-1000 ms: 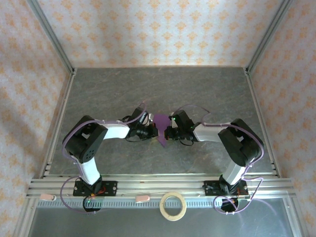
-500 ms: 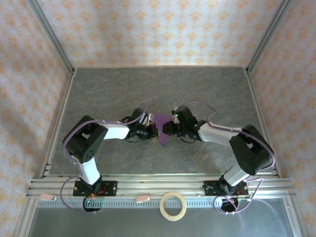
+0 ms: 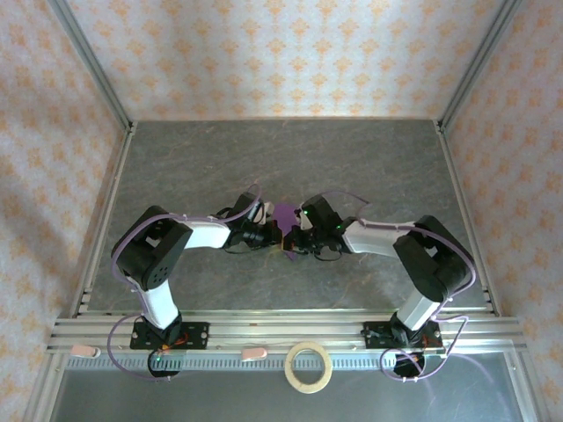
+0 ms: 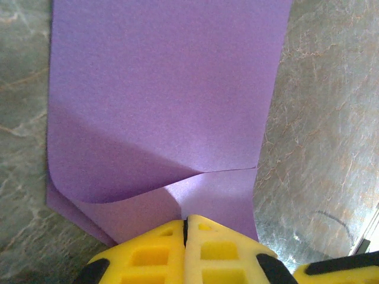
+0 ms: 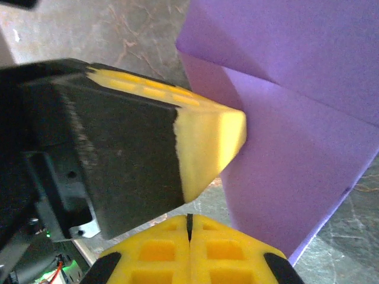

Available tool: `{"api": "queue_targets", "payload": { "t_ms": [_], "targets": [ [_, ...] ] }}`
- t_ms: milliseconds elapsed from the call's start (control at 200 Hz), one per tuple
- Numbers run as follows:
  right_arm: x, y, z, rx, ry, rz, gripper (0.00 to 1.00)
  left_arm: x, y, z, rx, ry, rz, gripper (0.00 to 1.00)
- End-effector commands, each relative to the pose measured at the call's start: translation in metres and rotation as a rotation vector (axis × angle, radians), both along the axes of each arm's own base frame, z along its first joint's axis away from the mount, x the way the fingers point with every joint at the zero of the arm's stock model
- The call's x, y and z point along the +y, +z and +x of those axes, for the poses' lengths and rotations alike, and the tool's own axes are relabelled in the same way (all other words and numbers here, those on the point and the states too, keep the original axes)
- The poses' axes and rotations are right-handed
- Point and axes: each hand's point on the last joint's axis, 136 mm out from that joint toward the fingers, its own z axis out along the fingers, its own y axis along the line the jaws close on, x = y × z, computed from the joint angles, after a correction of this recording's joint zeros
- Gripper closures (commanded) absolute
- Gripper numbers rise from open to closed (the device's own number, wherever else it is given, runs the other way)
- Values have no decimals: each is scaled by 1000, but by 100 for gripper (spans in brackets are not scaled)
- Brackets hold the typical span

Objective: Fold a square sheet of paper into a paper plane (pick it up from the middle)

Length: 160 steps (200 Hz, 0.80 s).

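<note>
Left wrist shows left hand (image 4: 185,221) clamped on curled, creased purple paper (image 4: 166,89); right hand (image 5: 189,222) fully closed.

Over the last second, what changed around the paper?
The right arm swung its elbow outward, then came back. The right gripper has ended closer in over the purple paper, jaws shut; whether on the paper I cannot tell. From above, the paper's tail toward the near edge is now partly covered. The left gripper stayed put, shut on the paper. Tape ring unchanged.
</note>
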Motion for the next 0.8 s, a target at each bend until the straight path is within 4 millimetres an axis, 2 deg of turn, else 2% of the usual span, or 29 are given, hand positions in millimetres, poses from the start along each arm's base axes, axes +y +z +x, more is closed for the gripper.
{"api": "queue_targets", "payload": {
  "t_ms": [0,210,510,586,796],
  "targets": [
    [4,-3,-1,8,24,-33,100,23,-36,-19,74,15,129,100],
    [-16,-27,-12,42,8,-129,100,22,-35,-18,72,13,126,100],
    [-36,-36,-37,83,-13,-130,100,23,-36,-19,74,8,137,100],
    [-36,-29,-36,69,-23,-120,100,23,-36,-18,73,10,135,100],
    [-11,19,-19,3,-50,34,100,22,-34,-18,71,10,132,100]
  ]
}}
